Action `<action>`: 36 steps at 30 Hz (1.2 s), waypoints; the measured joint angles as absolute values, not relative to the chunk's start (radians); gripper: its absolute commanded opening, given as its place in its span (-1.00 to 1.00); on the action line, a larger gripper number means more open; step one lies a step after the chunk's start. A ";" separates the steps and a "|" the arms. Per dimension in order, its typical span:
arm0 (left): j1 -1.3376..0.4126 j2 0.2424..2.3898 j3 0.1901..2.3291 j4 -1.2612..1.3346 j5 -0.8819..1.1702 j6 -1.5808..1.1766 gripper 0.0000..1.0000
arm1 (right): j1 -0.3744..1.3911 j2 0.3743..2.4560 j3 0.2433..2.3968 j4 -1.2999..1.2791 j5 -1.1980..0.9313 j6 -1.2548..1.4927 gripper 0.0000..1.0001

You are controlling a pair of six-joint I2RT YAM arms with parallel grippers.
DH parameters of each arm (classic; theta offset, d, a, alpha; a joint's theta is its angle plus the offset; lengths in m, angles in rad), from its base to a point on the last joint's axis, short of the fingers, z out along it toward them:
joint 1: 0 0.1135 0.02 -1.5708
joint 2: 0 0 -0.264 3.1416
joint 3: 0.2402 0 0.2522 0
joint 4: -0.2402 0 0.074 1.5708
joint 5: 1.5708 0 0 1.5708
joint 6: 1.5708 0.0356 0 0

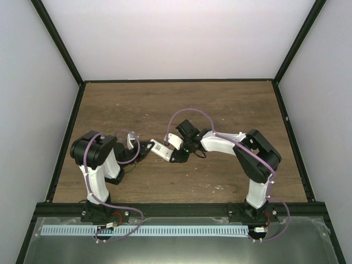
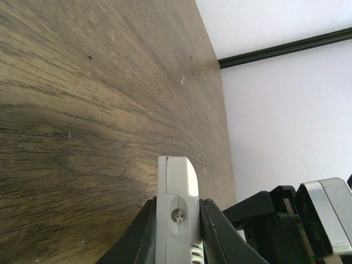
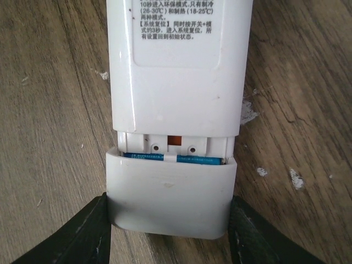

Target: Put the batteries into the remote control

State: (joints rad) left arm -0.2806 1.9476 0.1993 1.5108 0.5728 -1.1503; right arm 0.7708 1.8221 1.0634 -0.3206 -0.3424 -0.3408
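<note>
Left gripper (image 2: 177,208) clamps the remote (image 2: 176,176) edge-on. Right gripper (image 3: 169,199) straddles the remote's part-open back cover (image 3: 165,217); whether it grips, I cannot tell. Blue battery (image 3: 170,158) shows in the gap.

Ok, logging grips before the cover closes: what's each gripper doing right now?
Left gripper: closed on the remote control, held edge-on.
Right gripper: closed on the battery cover, fingers against both sides.

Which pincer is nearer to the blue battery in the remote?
Right. The right pincer grips the battery cover beside the battery; the left pincer clamps the remote at its opposite end.
</note>
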 measured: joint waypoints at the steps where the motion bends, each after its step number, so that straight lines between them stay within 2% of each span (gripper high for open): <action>1: -0.280 1.948 0.199 1.511 0.572 -1.150 -1.00 | 0.770 1.824 1.066 -0.321 -0.342 -0.341 -0.08; 36: -0.274 1.962 0.200 1.528 0.588 -1.150 -1.00 | 0.778 1.822 1.093 -0.327 -0.311 -0.385 -0.09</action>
State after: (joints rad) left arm -0.2745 1.9621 0.1997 1.5276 0.5877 -1.1500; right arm 0.7776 1.8225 1.0935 -0.3271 -0.3107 -0.3847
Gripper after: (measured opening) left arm 0.176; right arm 0.455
